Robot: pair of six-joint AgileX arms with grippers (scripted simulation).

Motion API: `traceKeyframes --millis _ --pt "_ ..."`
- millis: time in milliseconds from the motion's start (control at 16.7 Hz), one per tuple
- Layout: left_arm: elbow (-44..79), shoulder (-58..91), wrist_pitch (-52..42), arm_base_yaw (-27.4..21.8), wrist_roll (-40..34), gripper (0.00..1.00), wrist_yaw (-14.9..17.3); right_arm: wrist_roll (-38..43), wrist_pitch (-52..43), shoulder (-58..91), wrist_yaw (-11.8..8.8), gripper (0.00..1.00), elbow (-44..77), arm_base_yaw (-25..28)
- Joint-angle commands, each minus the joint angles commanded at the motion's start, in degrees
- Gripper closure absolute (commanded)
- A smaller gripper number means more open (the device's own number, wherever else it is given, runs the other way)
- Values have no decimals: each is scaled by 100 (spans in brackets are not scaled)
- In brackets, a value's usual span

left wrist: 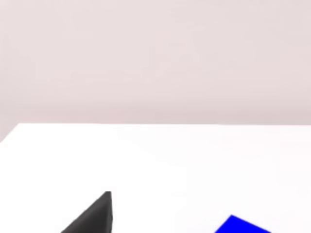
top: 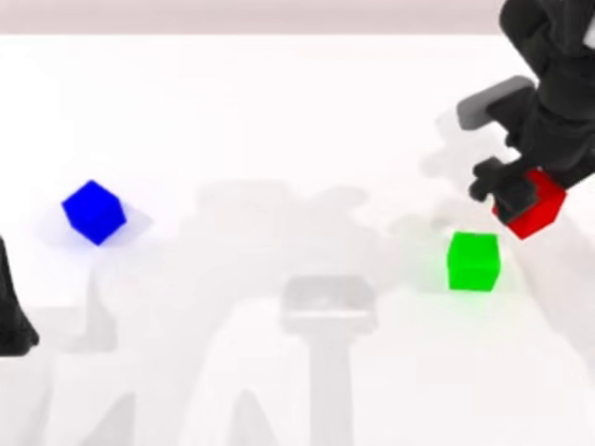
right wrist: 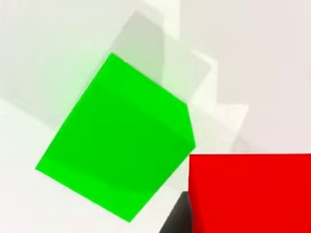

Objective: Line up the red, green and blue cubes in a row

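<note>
Right gripper (top: 517, 193) clamped on the small bright red cube (top: 539, 206), just beside the bright green cube (top: 473, 262) at table right; deep blue cube (top: 93, 212) far left; lowering squarely advisable; left gripper parked, fingers indeterminable.

The small solid bright red cube (top: 537, 206) is plain on every visible face, with no pattern; in the right wrist view (right wrist: 250, 193) it reads as a flat, even red. The small solid bright green cube (top: 473, 262) is likewise unmarked, its top face a lighter green than its shaded side (right wrist: 119, 145). The small solid deep blue cube (top: 93, 212) is a saturated blue with slightly darker side faces, and only a blue corner shows in the left wrist view (left wrist: 241, 225). The smooth table surface (top: 279, 121) is plain white with soft pale grey shadows. The right gripper (top: 502, 186) is matt black, the left arm (top: 14, 311) black too. The wall strip (top: 232, 14) is pale pinkish grey.
</note>
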Motion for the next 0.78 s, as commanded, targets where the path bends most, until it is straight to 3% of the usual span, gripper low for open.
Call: traceKeyframes --millis 540,780 --pt "0 0 0 0 0 0 0 4718 -1193 1545 66 100 2549 2474" --pt "0 0 0 0 0 0 0 6285 -1509 1928 111 100 3406 3363"
